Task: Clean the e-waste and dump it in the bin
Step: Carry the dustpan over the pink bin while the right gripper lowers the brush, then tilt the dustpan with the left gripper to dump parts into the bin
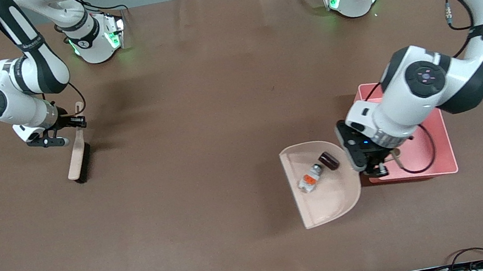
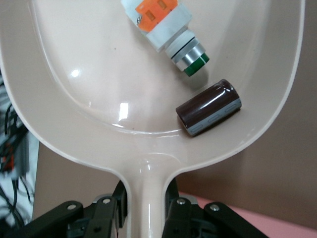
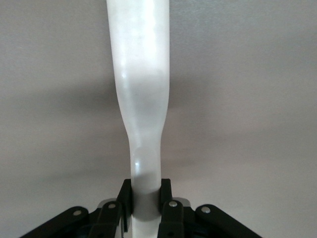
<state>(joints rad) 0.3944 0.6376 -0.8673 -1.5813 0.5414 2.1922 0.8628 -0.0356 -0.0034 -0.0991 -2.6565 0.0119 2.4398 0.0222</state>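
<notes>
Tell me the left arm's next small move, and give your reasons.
Probably tip the dustpan over the pink bin. The left gripper is shut on its handle beside the bin, and both e-waste pieces, the white-grey component and the dark cylinder, already lie in the pan.

Left claw (image 1: 377, 167) clamped on the dustpan (image 1: 324, 190) handle, at the bin's (image 1: 441, 156) edge. Dustpan is held up beside the pink bin, toward the left arm's end of the tabletop (image 1: 206, 161). Inside the pan: white-grey component (image 1: 310, 179) and dark cylinder (image 1: 328, 160), near each other, cylinder closer to the handle. Right claw (image 1: 73, 127) grips the brush (image 1: 78, 158) handle; bristles dark, resting on the tabletop well apart from the dustpan.
</notes>
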